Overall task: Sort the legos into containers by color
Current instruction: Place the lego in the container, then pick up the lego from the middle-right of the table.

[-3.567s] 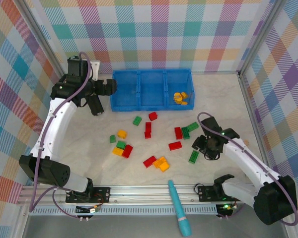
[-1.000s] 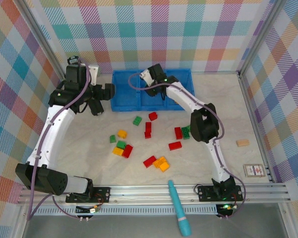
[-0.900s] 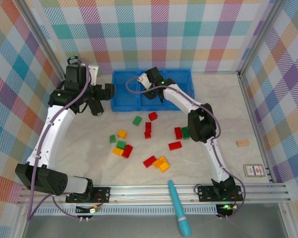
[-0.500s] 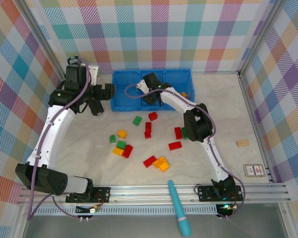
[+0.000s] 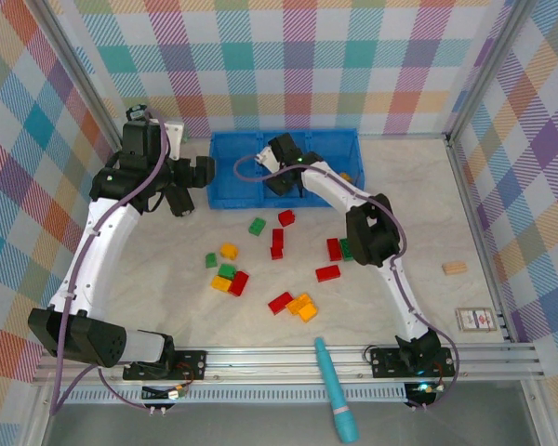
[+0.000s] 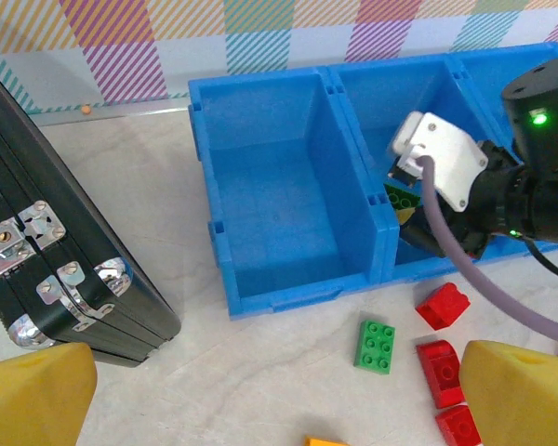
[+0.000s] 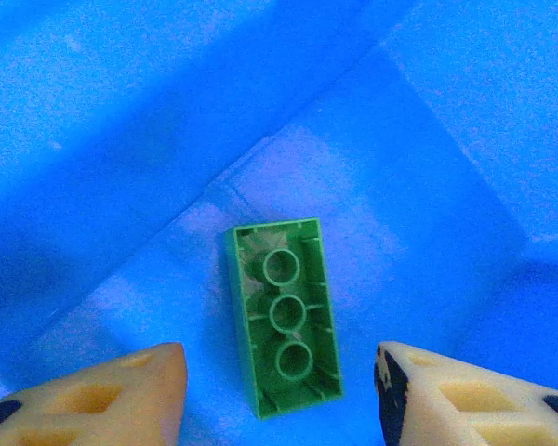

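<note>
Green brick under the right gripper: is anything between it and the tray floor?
Nothing visible. The green brick lies hollow side up on the tray floor, between the fingers of the open right gripper, touching neither.

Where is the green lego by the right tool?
In the right wrist view, the green plastic lego brick lies underside up on the bright blue plastic tray's middle-compartment floor, between the right tool's open fingers, touching neither.

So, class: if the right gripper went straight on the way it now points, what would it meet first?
Most likely the green brick, lying underside up on the blue tray floor straight ahead, in line with the gap of the open right gripper; depth is unclear.
</note>
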You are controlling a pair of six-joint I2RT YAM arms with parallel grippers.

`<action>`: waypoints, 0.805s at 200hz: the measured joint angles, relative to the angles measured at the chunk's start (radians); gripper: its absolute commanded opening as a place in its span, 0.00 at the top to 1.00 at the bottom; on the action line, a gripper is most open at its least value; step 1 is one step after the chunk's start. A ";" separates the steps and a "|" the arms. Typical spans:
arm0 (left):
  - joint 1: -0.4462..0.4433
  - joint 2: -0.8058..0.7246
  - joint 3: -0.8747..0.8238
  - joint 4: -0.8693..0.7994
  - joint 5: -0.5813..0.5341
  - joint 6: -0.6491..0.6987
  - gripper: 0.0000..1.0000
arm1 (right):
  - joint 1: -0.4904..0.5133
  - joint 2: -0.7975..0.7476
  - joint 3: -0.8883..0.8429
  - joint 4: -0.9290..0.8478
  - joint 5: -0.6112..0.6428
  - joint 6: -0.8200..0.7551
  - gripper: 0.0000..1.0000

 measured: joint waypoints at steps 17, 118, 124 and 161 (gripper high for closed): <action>0.000 -0.002 0.000 0.000 0.000 0.000 0.00 | 0.001 -0.058 0.000 -0.026 0.010 0.012 0.47; 0.000 -0.017 0.000 0.000 0.019 -0.009 0.00 | -0.034 -0.717 -0.460 -0.169 0.155 0.481 0.48; 0.000 -0.017 0.000 0.000 0.019 -0.011 0.00 | -0.041 -0.733 -0.489 -0.196 0.173 0.544 0.47; 0.000 -0.017 0.000 0.000 0.019 -0.011 0.00 | -0.101 -0.830 -0.724 -0.300 0.212 0.926 0.44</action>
